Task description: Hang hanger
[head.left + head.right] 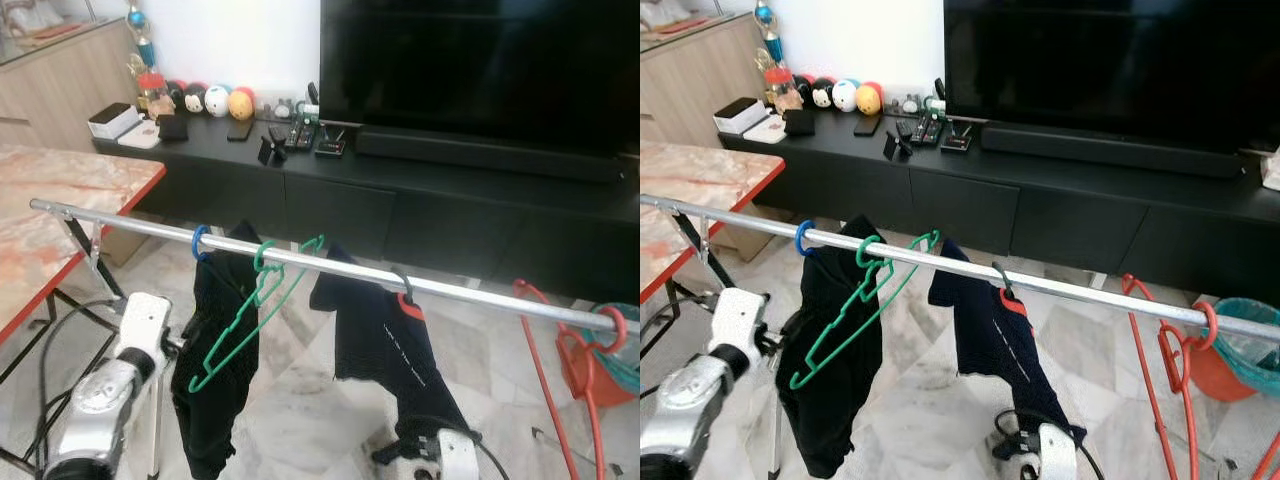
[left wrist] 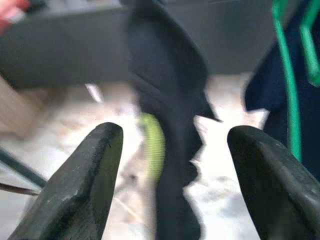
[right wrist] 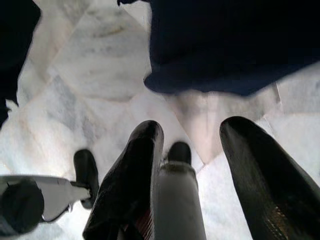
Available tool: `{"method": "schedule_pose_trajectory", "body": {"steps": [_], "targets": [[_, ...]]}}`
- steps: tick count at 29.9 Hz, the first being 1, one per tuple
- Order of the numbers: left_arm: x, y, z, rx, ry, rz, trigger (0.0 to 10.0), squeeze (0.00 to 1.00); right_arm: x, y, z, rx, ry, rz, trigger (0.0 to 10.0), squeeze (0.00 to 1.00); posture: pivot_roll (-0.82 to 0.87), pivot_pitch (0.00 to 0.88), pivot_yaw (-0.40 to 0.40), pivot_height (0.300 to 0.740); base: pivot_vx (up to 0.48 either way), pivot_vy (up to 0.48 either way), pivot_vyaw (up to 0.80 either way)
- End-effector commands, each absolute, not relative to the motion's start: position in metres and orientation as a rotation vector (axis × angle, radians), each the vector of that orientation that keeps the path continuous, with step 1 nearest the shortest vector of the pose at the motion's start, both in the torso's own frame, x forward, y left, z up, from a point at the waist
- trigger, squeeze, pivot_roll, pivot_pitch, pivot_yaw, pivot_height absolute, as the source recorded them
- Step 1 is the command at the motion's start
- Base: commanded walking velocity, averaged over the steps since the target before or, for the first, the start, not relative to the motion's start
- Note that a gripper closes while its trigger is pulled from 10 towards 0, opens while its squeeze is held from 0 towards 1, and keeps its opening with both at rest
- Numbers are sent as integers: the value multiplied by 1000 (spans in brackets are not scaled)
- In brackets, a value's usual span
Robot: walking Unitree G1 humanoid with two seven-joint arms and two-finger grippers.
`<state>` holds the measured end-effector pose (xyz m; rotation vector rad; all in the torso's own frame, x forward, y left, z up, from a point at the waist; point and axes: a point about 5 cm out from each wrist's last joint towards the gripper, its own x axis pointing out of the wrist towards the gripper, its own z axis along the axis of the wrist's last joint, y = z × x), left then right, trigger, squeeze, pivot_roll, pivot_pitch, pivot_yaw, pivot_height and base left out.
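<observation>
Hanger: green hanger (image 1: pixel 245 318) hooked over the silver rail (image 1: pixel 120 223), tilted, between two dark garments.
Left gripper (image 2: pixel 172 175): fingers spread wide, holding nothing, pointed at the black garment (image 2: pixel 170 125); green hanger just beside.
Right gripper (image 3: pixel 192 165): fingers parted, empty, low over the marble floor (image 3: pixel 90 75), below the navy garment (image 3: pixel 225 45).
Rail's far right: red hangers (image 1: pixel 575 350).

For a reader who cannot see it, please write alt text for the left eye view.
A green hanger hangs empty and tilted on a metal rail, between two dark garments, before a black TV cabinet. The left gripper is open near the left garment; red hangers hang at the rail's right end.
</observation>
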<state>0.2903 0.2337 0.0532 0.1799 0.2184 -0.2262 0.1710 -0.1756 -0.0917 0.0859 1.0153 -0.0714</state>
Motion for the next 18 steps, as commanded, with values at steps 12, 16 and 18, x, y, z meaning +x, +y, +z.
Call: {"method": "schedule_pose_trajectory", "body": {"steps": [12, 16, 18], "targets": [[321, 236, 52, 251, 314, -75, 10000, 0, 178, -153, -90, 94, 1014, -64, 10000, 0, -24, 0, 17, 740, 0, 0, 0], [323, 237, 53, 241, 317, -58, 10000, 0, 176, -146, -91, 96, 1016, -59, 10000, 0, -30, 0, 18, 740, 0, 0, 0], [324, 236, 54, 219, 304, -60, 10000, 0, 176, -146, -91, 98, 1014, -60, 10000, 0, -39, 0, 16, 740, 0, 0, 0]]}}
